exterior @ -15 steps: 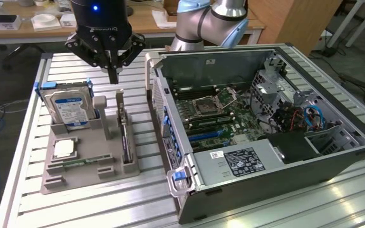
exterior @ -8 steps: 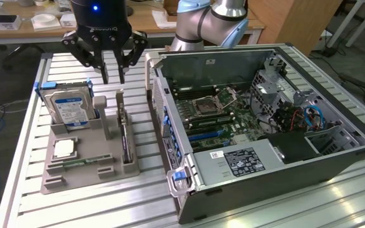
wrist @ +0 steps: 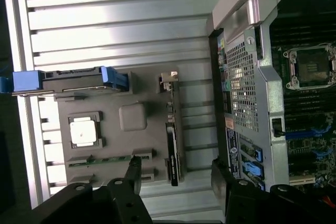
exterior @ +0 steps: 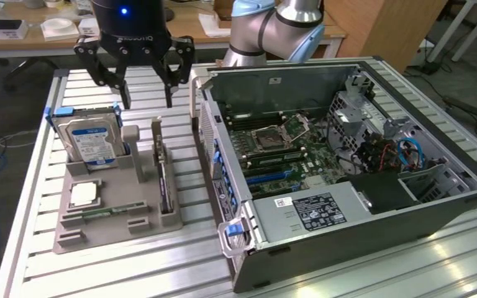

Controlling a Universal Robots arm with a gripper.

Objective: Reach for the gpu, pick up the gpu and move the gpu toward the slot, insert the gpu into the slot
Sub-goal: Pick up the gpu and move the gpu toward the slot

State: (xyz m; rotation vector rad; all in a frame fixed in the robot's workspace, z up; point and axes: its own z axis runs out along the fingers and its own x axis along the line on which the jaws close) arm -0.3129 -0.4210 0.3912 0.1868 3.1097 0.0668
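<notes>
Hand point(exterior: 147, 99) open and empty, hovers over the far end of the holder point(exterior: 114, 233) on the table point(exterior: 72, 273). The gpu point(exterior: 164, 180) stands on edge in the holder's slot nearest the case point(exterior: 338, 242). It lies below the hand and nearer, with its long axis running near to far.

Slatted aluminium table point(exterior: 97, 273); wooden desk point(exterior: 35, 39), cabinet point(exterior: 387, 31) behind.

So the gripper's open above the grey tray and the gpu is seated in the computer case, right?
No. The exterior view shows the gpu on edge in the grey tray, beside the computer case; the gripper is open above that tray.
</notes>
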